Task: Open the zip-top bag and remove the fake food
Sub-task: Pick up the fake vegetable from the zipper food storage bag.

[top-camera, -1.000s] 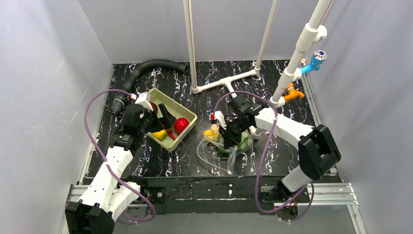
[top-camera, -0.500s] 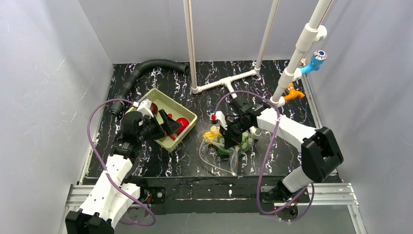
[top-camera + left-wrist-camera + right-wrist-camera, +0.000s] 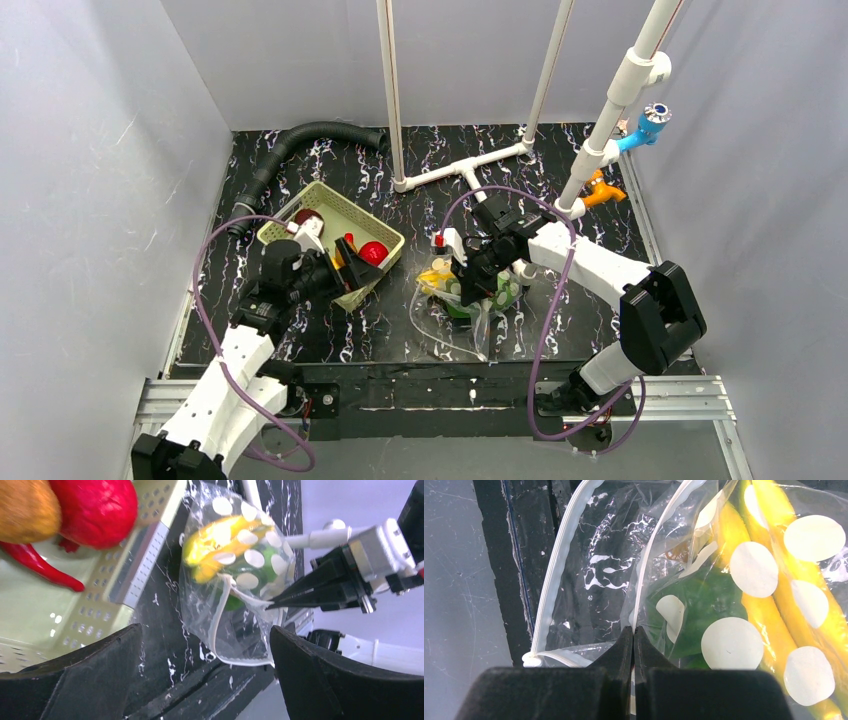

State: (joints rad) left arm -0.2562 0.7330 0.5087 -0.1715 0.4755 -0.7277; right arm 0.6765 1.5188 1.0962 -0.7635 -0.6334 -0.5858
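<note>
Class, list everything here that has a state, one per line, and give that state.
zip-top bag, open, mouth gaping
banana, inside the zip-top bag
basket, holding red food
left gripper, jaws open, empty
right gripper, jaws shut on the zip-top bag's rim

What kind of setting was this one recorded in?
Likely a lab robot test cell: grey walls box in a black marbled table, left arm and right arm bolted to an aluminium rail, white PVC pipes at the back.
</note>
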